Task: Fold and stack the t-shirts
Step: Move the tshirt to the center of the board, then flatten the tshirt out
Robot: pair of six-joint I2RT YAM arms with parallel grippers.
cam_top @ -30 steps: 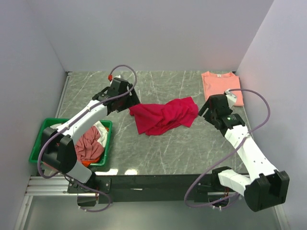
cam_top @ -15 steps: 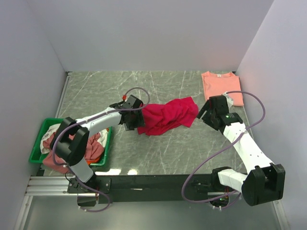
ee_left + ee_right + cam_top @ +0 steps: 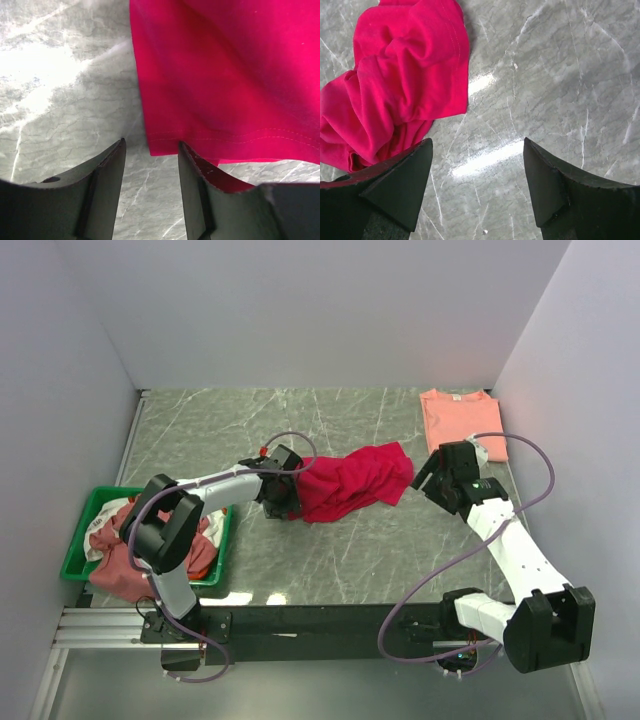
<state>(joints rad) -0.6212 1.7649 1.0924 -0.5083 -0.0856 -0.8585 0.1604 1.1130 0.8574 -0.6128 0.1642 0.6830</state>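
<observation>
The crimson-red t-shirt (image 3: 350, 483) lies crumpled near the middle of the marble table (image 3: 340, 560), between my two grippers. Its long axis runs slanted, from the near left up to the far right, and the right end is the more bunched one. My left gripper (image 3: 150, 165) is low at the near-left end of this shirt. Its jaws are about half open, and the stitched hem corner lies in the gap between them, but bare table also shows there, so I grip nothing. One of its fingers (image 3: 192, 185) has red cloth just beside it. My right gripper (image 3: 477, 165) hovers near the far-right end of the shirt with jaws wide apart and only marble between them; the cloth is just beside it, not touching. The salmon-pink t-shirt (image 3: 460, 422) lies flat at the far right corner, its collar pointing to the back wall. A heap of other t-shirts (image 3: 110, 565) sits in the green tray (image 3: 72, 558) at the left.
</observation>
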